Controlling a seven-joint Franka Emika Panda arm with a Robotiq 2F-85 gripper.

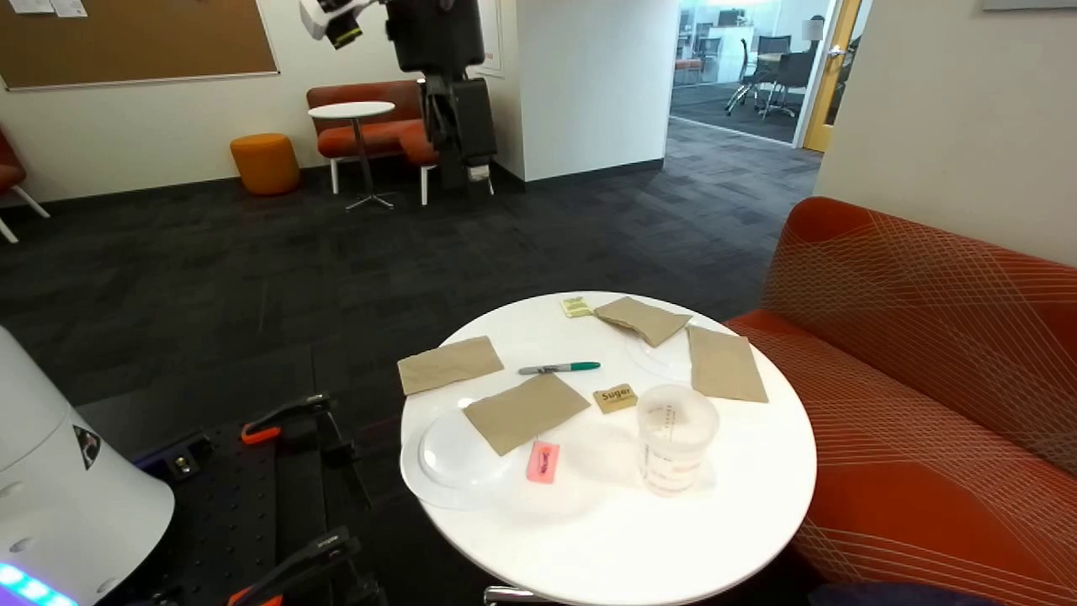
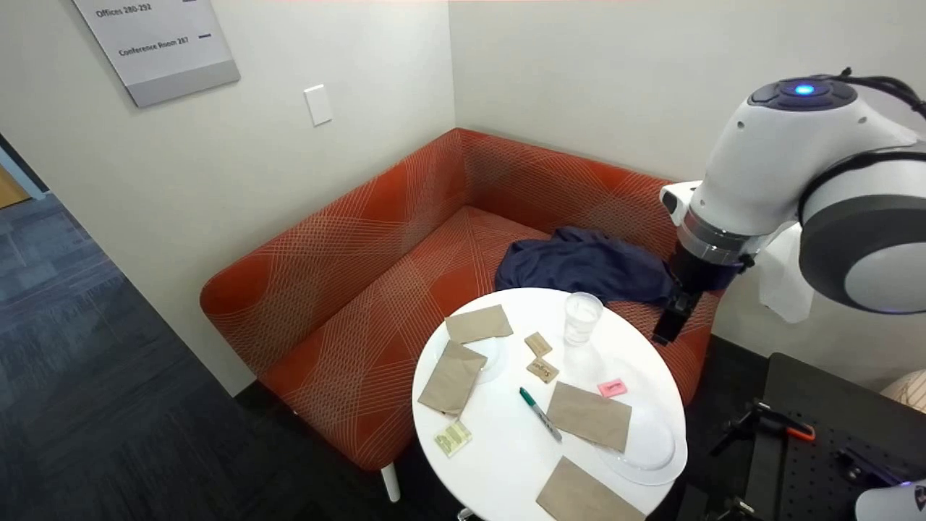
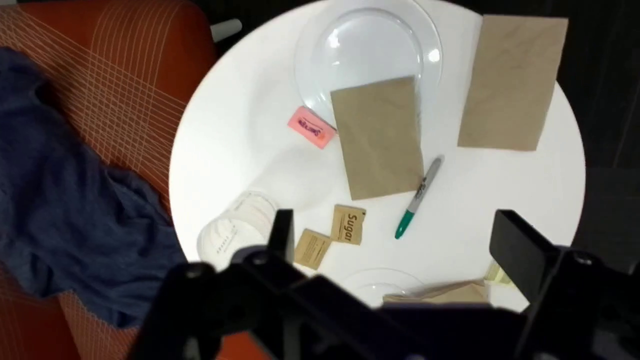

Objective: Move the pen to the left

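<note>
With our black two-fingered gripper [image 3: 393, 231] spread wide and empty, we judge nothing done: gripping, leftward shifting and releasing the slim grey-and-green plastic pen [image 3: 419, 196] remain.

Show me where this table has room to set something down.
Bare: between pink packet, clear cup and table edge; also between pen, yellow packet and overhanging tan sheet. Crowded: the middle, with pen, Sugar packet and another tan sheet close together.
</note>
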